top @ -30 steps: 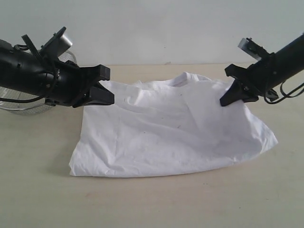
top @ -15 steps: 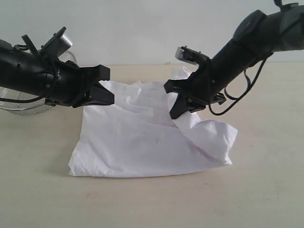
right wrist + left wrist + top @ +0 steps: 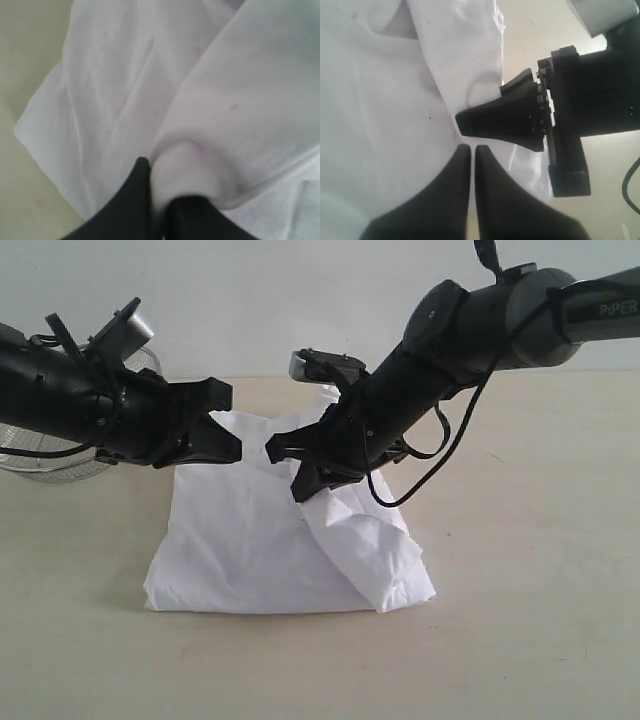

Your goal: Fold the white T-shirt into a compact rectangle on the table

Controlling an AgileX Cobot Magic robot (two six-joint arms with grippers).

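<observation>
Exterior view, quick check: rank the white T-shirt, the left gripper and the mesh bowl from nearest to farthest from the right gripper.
1. white T-shirt: a fold of it is pinched in the right gripper, centre of view.
2. left gripper: just to the left, at the shirt's upper-left corner.
3. mesh bowl: far left edge of the view.

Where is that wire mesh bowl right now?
The mesh bowl is at the far left of the exterior view, on the table, mostly hidden behind the left arm; the white T-shirt lies just to its right.
</observation>
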